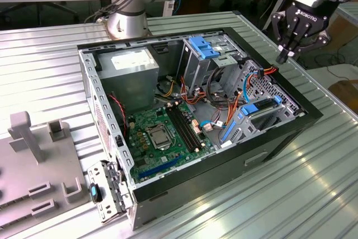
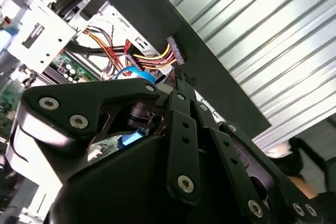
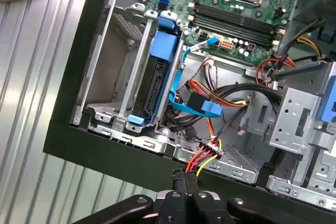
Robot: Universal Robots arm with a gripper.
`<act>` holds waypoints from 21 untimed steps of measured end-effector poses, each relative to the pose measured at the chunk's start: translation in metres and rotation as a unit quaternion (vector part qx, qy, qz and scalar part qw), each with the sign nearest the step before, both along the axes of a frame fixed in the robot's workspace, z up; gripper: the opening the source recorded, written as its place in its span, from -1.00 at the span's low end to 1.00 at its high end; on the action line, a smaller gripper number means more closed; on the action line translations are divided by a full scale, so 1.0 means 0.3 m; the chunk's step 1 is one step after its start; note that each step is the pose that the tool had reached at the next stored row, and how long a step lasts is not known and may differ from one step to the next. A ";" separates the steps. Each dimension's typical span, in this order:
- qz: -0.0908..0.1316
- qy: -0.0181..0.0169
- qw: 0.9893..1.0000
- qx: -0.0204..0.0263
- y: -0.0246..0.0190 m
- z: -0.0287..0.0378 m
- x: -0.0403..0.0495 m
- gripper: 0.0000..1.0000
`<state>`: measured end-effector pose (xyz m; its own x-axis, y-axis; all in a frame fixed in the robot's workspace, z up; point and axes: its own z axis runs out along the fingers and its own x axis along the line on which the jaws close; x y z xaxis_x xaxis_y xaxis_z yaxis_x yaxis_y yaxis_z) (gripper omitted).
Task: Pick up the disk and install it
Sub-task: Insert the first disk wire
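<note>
Where the ribbed metal table (image 1: 50, 65) reaches the exterior view's left, a pale grey plastic fixture (image 1: 33, 155) with blocky upright posts lies flat. Just beside it is a perforated steel bracket (image 1: 106, 188) with a small blue tab. Next comes the open computer case (image 1: 279, 138), a black-rimmed box of bare sheet steel. Inside, a boxy grey power supply (image 1: 131, 68) with a white label sits above the glossy green motherboard (image 1: 162, 132) with its long black memory slots. Further right stands a folded-steel drive cage (image 1: 196, 65) topped by a bright blue plastic latch (image 1: 204, 46), with bundles of red, yellow and orange wires below it.

Toward the exterior view's right, the disk (image 1: 260, 110) sits on edge in a metal bay inside the case. In the first wrist view it (image 3: 156, 77) is a slim dark slab framed by smooth blue rails, with a flat blue ribbon cable (image 3: 194, 108) curling just beside it.

Furthest right, the matte black gripper (image 1: 285, 56) hangs above the case's rim. Its bolted, jointed fingers are pressed together at the tips and hold nothing. In the first wrist view the gripper (image 3: 186, 190) is well apart from the disk.
</note>
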<state>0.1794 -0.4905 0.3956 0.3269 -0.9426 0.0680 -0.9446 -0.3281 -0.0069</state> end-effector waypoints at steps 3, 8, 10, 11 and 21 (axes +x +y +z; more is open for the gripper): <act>0.054 0.000 0.999 0.000 0.000 -0.004 0.000 -0.79; 0.111 0.000 0.994 0.000 0.000 -0.006 0.000 -0.79; 0.145 0.000 0.989 0.000 0.000 -0.008 0.000 -0.79; 0.161 0.000 0.987 0.000 0.000 -0.008 0.000 -0.79; 0.265 0.000 0.964 0.000 0.000 -0.013 0.000 -0.79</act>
